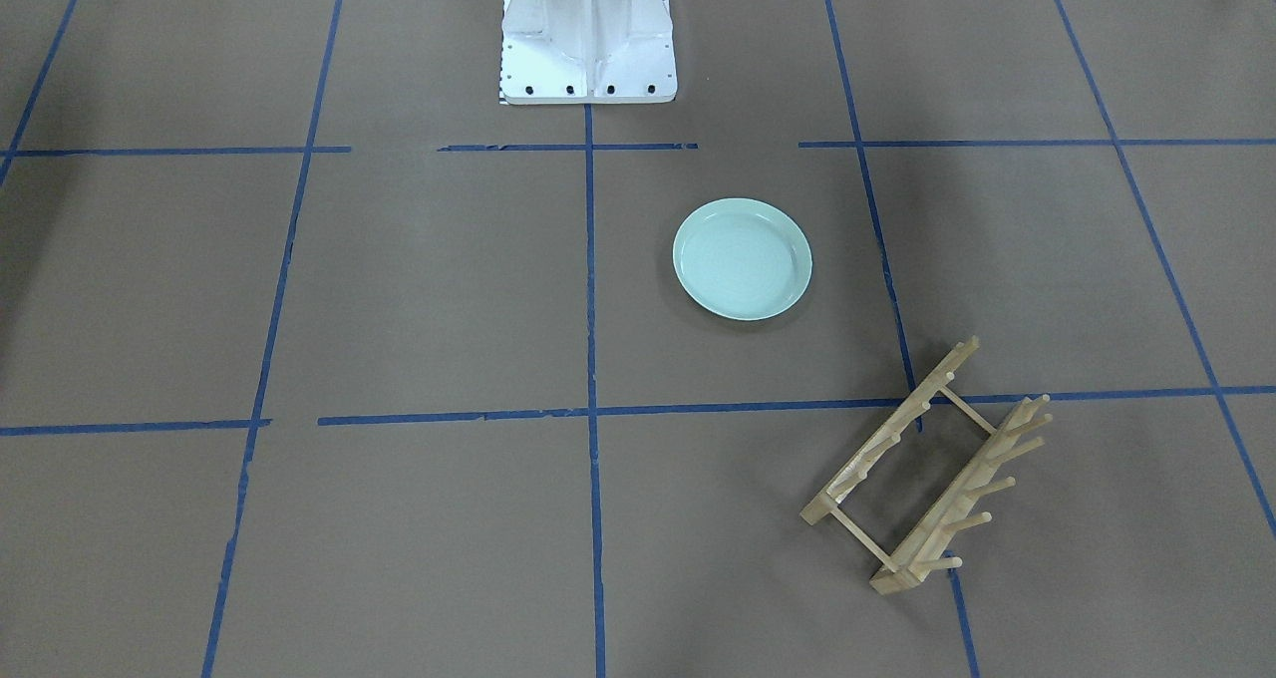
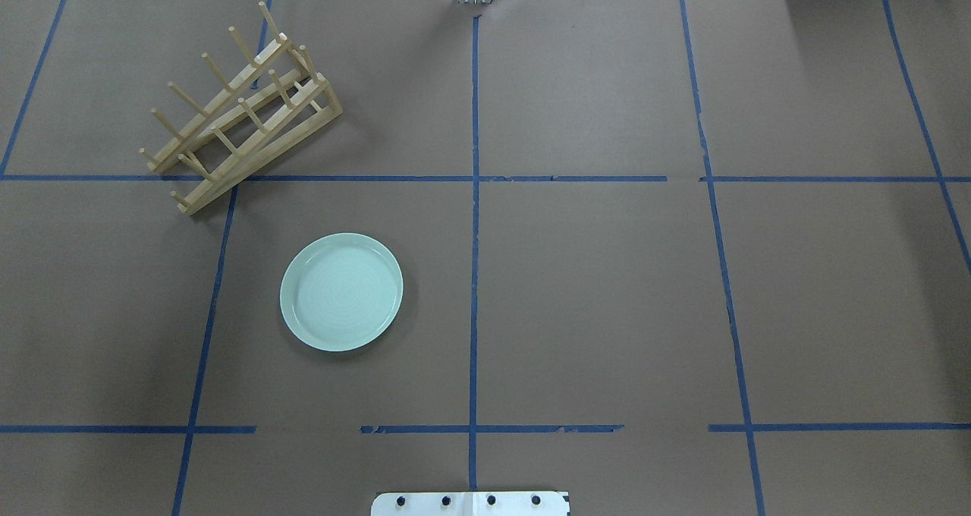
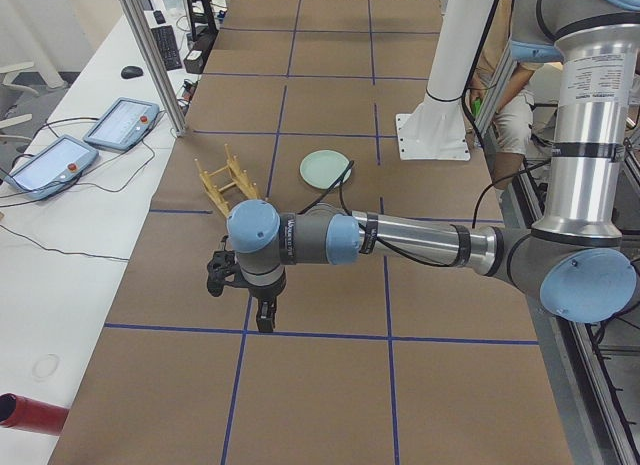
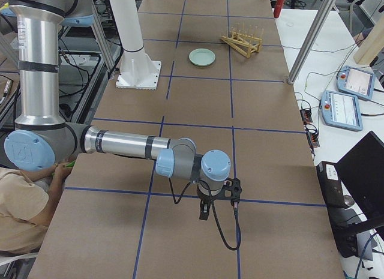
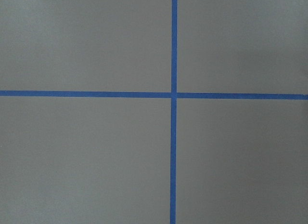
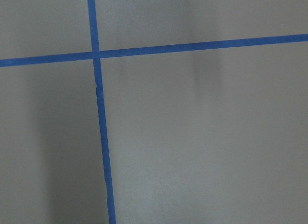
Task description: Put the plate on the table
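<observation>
Wooden rack (image 2: pixel 243 114) sits at far left. Plate (image 2: pixel 341 291) lies flat on desk (image 2: pixel 607 296), near the rack but apart from it. Placement not yet complete. Left gripper (image 3: pixel 264 319) and right gripper (image 4: pixel 204 210) hang well away from the plate; whether spread or pressed together, cannot tell.

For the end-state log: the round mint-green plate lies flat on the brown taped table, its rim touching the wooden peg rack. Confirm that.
One thing is wrong. The round pale mint-green plate does lie flat on the brown taped table, but its rim does not touch the light wooden peg rack: bare table separates them, as the overhead exterior view shows.
</observation>
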